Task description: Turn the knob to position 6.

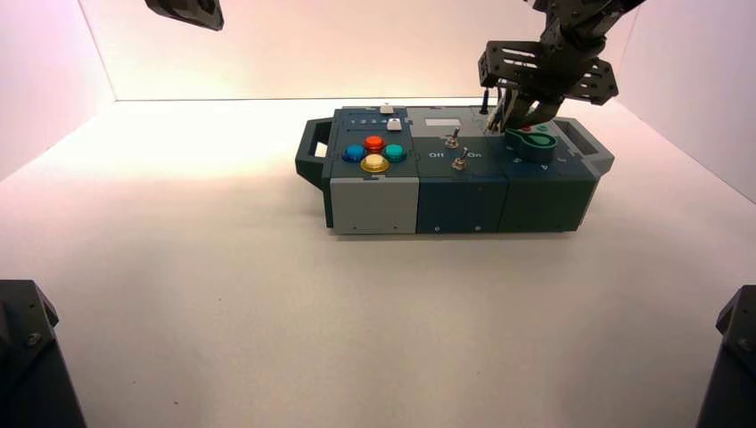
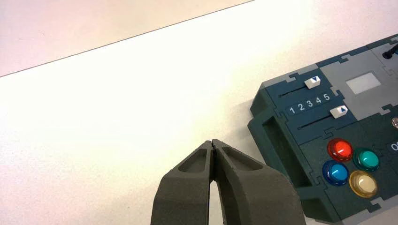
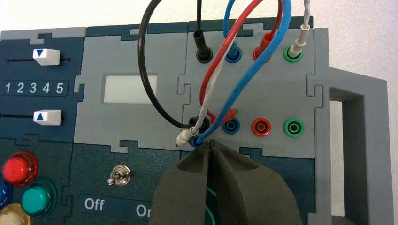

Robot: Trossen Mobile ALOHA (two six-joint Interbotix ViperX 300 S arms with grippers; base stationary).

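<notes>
The green knob [image 1: 532, 143] sits on the right end of the box [image 1: 464, 196], its pointer lobe towards the left. My right gripper [image 1: 515, 123] hangs just above and behind the knob, fingers closed tip to tip. In the right wrist view the closed right gripper [image 3: 210, 142] covers the knob; only a thin green sliver [image 3: 210, 193] shows through the gap between the fingers. I see no grip on the knob. My left gripper [image 2: 213, 142] is shut and empty, held high at the far left [image 1: 187, 11].
Two metal toggle switches [image 1: 453, 138] stand left of the knob. Red, blue, teal and yellow push buttons [image 1: 374, 153] and two sliders [image 2: 312, 82] lie on the box's left part. Plugged wires [image 3: 220, 70] loop over the sockets behind the knob. Handles stick out at both ends.
</notes>
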